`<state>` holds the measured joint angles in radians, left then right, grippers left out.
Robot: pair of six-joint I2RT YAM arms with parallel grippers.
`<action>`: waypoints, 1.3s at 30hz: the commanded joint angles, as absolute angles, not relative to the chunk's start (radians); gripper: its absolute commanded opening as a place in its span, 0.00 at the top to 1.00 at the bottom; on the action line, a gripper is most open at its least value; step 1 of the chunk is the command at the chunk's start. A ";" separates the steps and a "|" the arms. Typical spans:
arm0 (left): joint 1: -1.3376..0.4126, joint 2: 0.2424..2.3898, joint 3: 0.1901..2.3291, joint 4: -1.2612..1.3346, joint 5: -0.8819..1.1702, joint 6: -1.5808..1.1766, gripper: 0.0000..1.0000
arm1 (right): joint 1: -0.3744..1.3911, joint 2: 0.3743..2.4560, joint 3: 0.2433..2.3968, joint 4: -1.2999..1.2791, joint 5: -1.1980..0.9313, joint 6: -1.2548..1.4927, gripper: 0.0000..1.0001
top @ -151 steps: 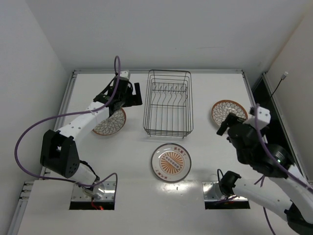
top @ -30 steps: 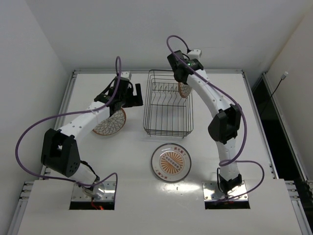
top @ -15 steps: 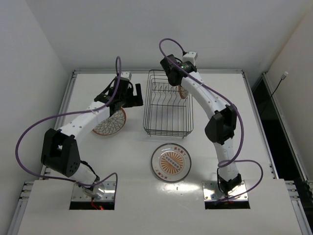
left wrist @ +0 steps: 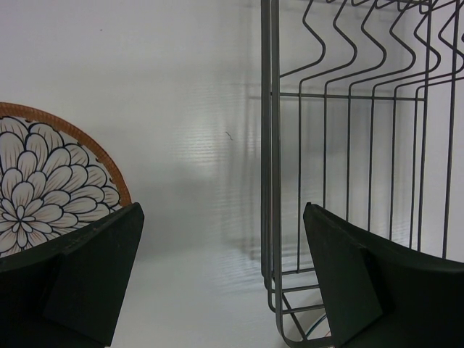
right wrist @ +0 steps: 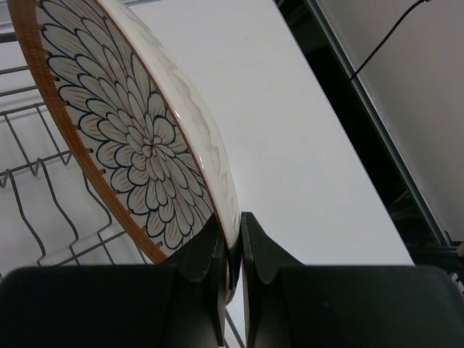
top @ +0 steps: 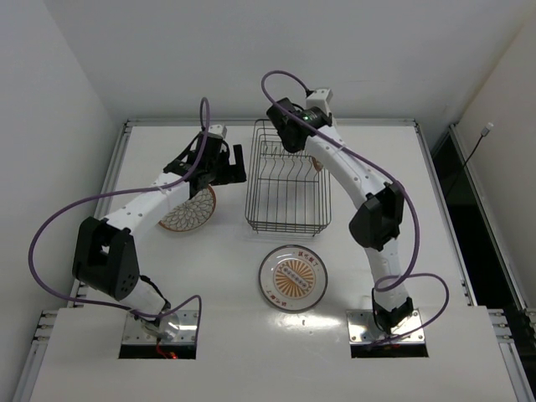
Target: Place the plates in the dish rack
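Note:
My right gripper (right wrist: 230, 233) is shut on the rim of a scale-patterned plate (right wrist: 138, 145), which it holds on edge and tilted above the prongs at the far end of the dish rack (top: 287, 180). From above, that gripper (top: 289, 136) hangs over the rack and only a sliver of its plate (top: 316, 165) shows past the arm. A second scale-patterned plate (top: 188, 209) lies flat left of the rack. The medallion plate (top: 292, 278) lies flat in front of the rack. My left gripper (left wrist: 225, 283) stands open and empty between that left plate (left wrist: 51, 188) and the rack's left wall (left wrist: 272, 145).
A raised rim (top: 268, 122) runs along the table's far edge, just behind the rack. A dark gap (right wrist: 348, 87) lies beyond the table's right edge. The right arm's links (top: 368, 197) arch over the table right of the rack.
Five seconds ago this plate lay on the table at the right. Since then the right arm has carried it leftward over the rack's far end. The left arm has stayed put.

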<state>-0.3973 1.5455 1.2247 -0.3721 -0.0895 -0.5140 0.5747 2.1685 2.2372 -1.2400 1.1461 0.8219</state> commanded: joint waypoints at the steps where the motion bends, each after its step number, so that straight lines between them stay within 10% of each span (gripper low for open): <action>1: -0.388 1.545 1.233 -0.354 -0.077 -0.526 0.09 | 0.580 2.164 2.301 -1.190 1.301 0.841 1.00; 23: -0.388 1.545 1.243 -0.354 -0.077 -0.526 0.09 | 0.595 2.267 2.290 -1.190 1.278 0.818 0.95; 39: -0.388 1.545 1.243 -0.354 -0.086 -0.526 0.09 | 0.658 2.277 2.226 -1.161 1.210 0.818 0.42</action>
